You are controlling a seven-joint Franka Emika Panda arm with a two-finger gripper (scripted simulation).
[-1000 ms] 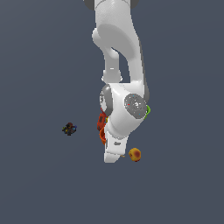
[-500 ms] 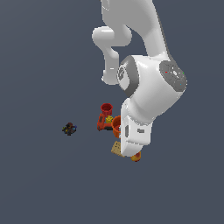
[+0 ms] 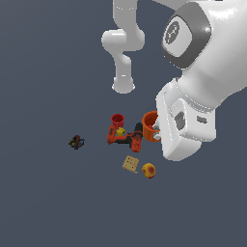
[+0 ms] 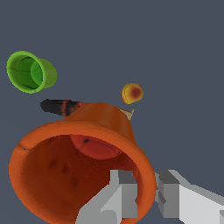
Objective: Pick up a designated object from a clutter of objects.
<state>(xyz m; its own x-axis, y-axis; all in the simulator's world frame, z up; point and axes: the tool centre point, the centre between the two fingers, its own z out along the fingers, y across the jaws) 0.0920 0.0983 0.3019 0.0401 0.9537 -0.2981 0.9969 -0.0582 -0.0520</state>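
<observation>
The designated object, an orange cup with tapered sides, fills the wrist view with its mouth toward the camera. My gripper is shut on its rim, one finger inside and the other outside the wall. In the exterior view the orange cup shows beside the white hand, which hides part of it, and the gripper is mostly hidden. The rest of the clutter of objects lies around and below the cup.
A red cup, a red-black drill, a tan cracker, a yellow-red fruit and a small dark toy sit on the grey floor. A lime-green cup and the fruit show in the wrist view.
The arm has swung toward the exterior view's right and come much nearer the camera. The orange cup, partly hidden behind the arm before, now shows at the hand.
</observation>
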